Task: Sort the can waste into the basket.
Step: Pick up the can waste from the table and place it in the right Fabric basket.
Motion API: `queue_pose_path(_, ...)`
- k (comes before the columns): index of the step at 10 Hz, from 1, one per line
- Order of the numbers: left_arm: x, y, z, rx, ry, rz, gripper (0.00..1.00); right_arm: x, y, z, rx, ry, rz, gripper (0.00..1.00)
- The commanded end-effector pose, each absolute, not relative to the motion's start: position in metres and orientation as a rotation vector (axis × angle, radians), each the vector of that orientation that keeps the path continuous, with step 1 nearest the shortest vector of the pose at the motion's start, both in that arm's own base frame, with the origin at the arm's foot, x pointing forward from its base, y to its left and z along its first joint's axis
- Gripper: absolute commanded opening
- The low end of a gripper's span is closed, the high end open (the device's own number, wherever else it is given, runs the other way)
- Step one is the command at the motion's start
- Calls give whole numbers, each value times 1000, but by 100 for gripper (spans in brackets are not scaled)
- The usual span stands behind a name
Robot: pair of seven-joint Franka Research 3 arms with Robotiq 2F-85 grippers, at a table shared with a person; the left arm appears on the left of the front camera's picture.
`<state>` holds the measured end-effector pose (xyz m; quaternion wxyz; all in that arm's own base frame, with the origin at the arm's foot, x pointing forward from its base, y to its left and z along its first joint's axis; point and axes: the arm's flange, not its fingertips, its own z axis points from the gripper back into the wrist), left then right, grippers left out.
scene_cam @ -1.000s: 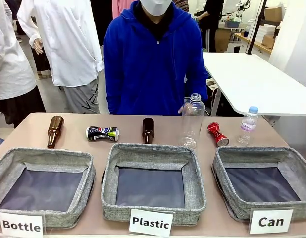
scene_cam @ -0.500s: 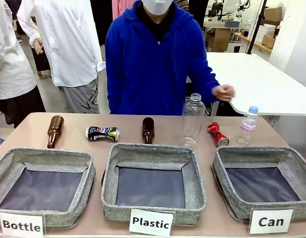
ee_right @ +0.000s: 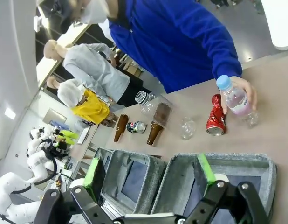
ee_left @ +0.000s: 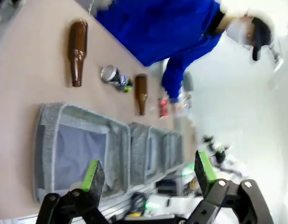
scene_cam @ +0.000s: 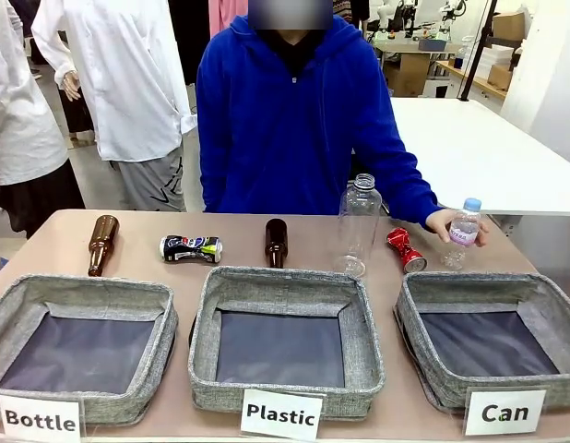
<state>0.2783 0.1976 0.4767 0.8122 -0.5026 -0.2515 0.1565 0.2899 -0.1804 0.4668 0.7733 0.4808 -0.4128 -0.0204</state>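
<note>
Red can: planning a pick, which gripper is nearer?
Right. The right gripper hangs by the Can basket, near the red can; left gripper by the Bottle bin, far off.

Front row on the beige surface [scene_cam: 45,249], left to right: grey fabric "Bottle" bin [scene_cam: 82,288], "Plastic" bin [scene_cam: 285,280], "Can" bin [scene_cam: 488,284]. Behind, left to right: brown glass bottle [scene_cam: 101,244], dark crushed can [scene_cam: 190,248], second brown bottle [scene_cam: 277,242], tall clear bottle [scene_cam: 358,226], red crushed can [scene_cam: 406,250], small capped bottle [scene_cam: 462,234].
</note>
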Motion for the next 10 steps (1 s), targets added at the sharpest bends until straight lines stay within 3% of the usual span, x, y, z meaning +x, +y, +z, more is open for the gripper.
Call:
queue_pose_path(1,336,138,499,-849,-481,116,100,294,-181,466,1044,-934,-25,100)
queue_pose_path(4,409,14,489,-511,-437,2,100,294,-181,466,1044,-934,-25,100)
queue_pose_path(5,420,3,487,-495,-474,32,100,294,-181,466,1044,-934,-25,100)
queue_pose_path(6,387,15,504,-613,-470,-5,100,294,-181,466,1044,-934,-25,100)
queue_pose_path(7,387,15,504,-613,-470,-5,100,294,-181,466,1044,-934,-25,100)
queue_pose_path(8,409,-20,491,-539,-479,-24,100,294,-181,466,1044,-934,-25,100)
queue_pose_path(9,403,-20,490,-502,-480,42,100,294,-181,466,1044,-934,-25,100)
queue_pose_path(10,424,-26,488,-467,-411,78,100,294,-181,466,1044,-934,-25,100)
